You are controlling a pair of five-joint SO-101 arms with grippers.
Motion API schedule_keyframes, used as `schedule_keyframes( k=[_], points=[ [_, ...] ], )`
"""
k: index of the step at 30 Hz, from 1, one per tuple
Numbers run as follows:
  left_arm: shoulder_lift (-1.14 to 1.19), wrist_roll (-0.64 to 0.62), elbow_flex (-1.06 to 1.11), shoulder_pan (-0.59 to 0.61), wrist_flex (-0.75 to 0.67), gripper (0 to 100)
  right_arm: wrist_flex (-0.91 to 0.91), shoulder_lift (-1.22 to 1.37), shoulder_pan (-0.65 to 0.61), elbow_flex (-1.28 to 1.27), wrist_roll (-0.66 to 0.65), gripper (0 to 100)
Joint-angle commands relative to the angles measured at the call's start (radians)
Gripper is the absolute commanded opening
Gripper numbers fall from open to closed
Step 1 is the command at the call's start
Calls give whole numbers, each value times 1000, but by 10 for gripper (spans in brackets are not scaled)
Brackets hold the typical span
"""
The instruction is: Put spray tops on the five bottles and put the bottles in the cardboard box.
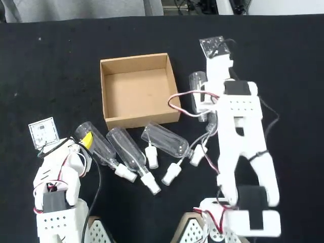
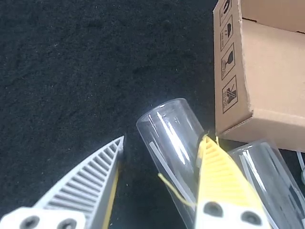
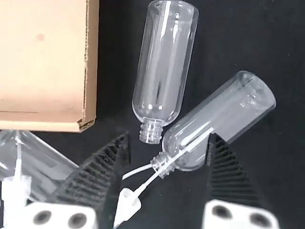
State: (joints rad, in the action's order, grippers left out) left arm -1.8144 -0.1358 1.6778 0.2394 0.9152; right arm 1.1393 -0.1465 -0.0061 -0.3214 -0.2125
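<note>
Because the right gripper (image 3: 168, 139) hangs with its black fingers partly spread over two clear bottles lying at three o'clock of the cardboard box (image 1: 142, 120), the weak spot is the nearer bottle (image 3: 224, 117). A spray top (image 3: 126, 202) lies loose off its neck, with only the thin dip tube (image 3: 143, 174) threaded inside, as far as I can tell. A closing finger could catch that tube and drag it out, or nudge the round bottle so that it rolls on the black table (image 1: 50, 61). The bare-necked bottle (image 3: 164, 67) lies just beside it, and a bump could knock it against the box wall.

At six o'clock of the box three more bottles lie side by side, with spray tops at or near their necks. The left gripper (image 2: 163, 139) stands part open astride the leftmost bottle (image 2: 169, 126), its yellow finger (image 2: 221, 186) lying over the clear wall. Closing off-centre there could squeeze the slick bottle out sideways into its neighbour (image 2: 271, 176), which lies just beside it.
</note>
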Motion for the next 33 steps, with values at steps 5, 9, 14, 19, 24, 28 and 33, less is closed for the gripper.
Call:
schedule_keyframes(
  k=[5,9,14,19,24,28,33],
  points=[
    [-14,2,22,2,0,231,-25,84,-35,159,3,228],
    [-14,2,22,2,0,231,-25,120,-35,205,3,228],
    [-14,2,22,2,0,231,-25,194,-35,268,3,228],
    [-14,2,22,2,0,231,-25,295,-35,343,3,228],
    [-14,2,22,2,0,231,-25,394,-35,403,3,227],
    [-14,2,22,2,0,231,-25,444,-37,430,3,227],
    [-14,2,22,2,0,231,-26,495,-66,443,3,227]
  ],
)
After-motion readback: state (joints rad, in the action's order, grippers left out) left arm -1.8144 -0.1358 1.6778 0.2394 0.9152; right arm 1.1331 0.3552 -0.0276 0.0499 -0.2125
